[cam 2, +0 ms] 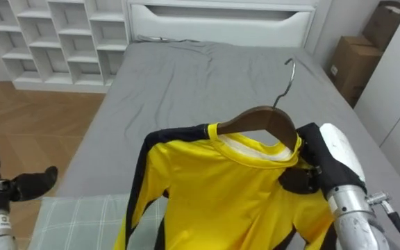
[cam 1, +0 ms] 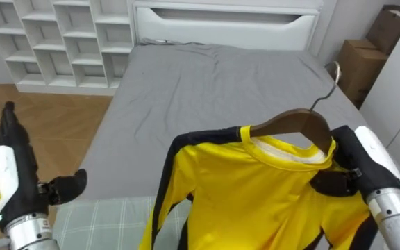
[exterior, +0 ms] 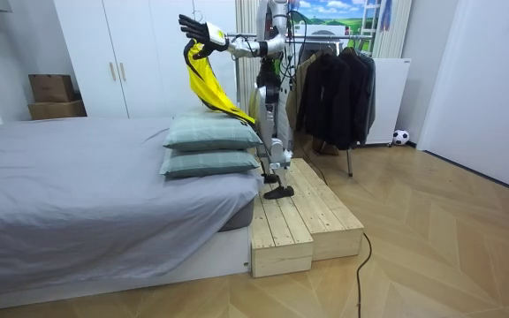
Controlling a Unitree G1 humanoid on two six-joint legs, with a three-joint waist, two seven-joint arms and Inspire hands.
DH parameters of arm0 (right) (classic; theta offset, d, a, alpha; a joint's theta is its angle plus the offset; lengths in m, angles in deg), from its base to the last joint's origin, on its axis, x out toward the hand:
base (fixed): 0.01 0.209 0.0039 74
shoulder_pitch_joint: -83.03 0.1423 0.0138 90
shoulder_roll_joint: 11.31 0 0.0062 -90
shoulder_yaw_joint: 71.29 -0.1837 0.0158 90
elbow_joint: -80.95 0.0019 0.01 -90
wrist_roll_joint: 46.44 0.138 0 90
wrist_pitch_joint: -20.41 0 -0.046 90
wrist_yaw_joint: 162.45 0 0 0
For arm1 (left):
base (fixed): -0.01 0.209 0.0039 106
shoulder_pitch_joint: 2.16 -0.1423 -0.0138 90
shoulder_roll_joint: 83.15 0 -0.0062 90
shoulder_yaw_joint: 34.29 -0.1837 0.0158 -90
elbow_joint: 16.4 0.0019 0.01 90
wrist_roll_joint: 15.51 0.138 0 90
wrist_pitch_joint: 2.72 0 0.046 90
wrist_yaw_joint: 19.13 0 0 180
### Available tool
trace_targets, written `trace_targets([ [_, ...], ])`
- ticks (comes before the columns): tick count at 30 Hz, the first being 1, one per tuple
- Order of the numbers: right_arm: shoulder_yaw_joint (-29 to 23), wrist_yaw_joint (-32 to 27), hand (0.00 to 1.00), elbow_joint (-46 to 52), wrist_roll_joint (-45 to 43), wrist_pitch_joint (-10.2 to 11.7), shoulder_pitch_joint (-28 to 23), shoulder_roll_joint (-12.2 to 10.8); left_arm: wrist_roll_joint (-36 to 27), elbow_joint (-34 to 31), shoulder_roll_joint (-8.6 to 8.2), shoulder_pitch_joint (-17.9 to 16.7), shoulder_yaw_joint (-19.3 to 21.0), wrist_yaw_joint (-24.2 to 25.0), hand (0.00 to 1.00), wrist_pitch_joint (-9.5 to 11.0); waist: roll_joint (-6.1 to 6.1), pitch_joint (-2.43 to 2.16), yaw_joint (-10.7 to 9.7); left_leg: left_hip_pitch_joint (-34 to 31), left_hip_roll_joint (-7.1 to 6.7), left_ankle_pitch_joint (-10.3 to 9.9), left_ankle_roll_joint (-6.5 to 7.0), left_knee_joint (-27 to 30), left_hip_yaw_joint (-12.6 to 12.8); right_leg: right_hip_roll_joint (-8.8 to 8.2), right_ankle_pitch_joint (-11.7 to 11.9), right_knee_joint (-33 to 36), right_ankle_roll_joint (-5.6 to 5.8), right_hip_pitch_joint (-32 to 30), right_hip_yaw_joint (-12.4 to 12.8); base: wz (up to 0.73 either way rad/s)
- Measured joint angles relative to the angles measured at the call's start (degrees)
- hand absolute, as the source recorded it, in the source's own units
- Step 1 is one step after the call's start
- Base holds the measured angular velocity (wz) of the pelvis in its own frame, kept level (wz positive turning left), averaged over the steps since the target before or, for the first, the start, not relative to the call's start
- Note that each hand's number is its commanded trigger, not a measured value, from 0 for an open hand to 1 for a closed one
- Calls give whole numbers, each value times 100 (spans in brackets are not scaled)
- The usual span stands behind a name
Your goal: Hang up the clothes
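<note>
With right hand [cam 1: 353, 167] at four o'clock curled round the wooden hanger [cam 1: 294, 123] through the yellow shirt [cam 1: 255, 201] hanging at six o'clock above the bed [cam 1: 207, 83], and left hand [cam 1: 16, 167] at eight o'clock spread empty, keep hook [cam 1: 328, 87] upright and turn slowly toward the dark clothes [exterior: 336, 84] behind.

The bed [cam 1: 207, 83] has a grey cover, lightly creased. In the eye views it runs toward 12 o'clock and ends at a white end board [cam 1: 221, 28]. At 6 o'clock 2 pale green checked pillows are stacked, the upper pillow [exterior: 212, 132] on the lower pillow [exterior: 208, 162]. On the wood floor [exterior: 431, 238], a 2-step plank platform [exterior: 303, 221] stands against the bed's pillow end.
</note>
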Motion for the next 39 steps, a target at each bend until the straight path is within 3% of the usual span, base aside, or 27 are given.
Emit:
trace_targets([
  [10,-249,20,100,335,-285,3,-119,73,-1089,-11,0,-436,648,-346,0,197,37,4,5,48,-39,-3,2,-39,0,4,-12,72,-5,10,47,0],
  [13,-324,20,100,579,-295,23,-236,86,-1150,90,-1,-715,659,-449,0,385,35,5,8,55,-36,-3,2,-70,-1,12,-12,69,-5,2,45,0],
  [19,-367,23,100,704,-308,19,-388,85,-1167,917,-5,-1004,670,-515,0,388,6,24,25,36,-43,-5,3,-83,-2,7,-28,66,0,-21,40,0],
  [30,-569,237,100,1164,-464,-95,-406,88,-1553,3311,-5,-1289,844,-545,0,387,-7,6,43,23,-65,-11,13,-126,82,12,-62,64,29,-94,189,-6],
  [34,-604,258,100,1345,-536,-128,-411,88,-1766,3609,-19,-1472,839,-533,0,375,-9,3,18,20,-71,-32,42,-127,58,7,-76,74,49,-94,176,3],
  [39,-601,258,100,1635,-687,-192,-412,88,-1879,4910,17,-1536,865,-484,0,358,22,-12,20,38,-74,-36,48,-141,52,-1,-76,78,49,-82,155,0],
])
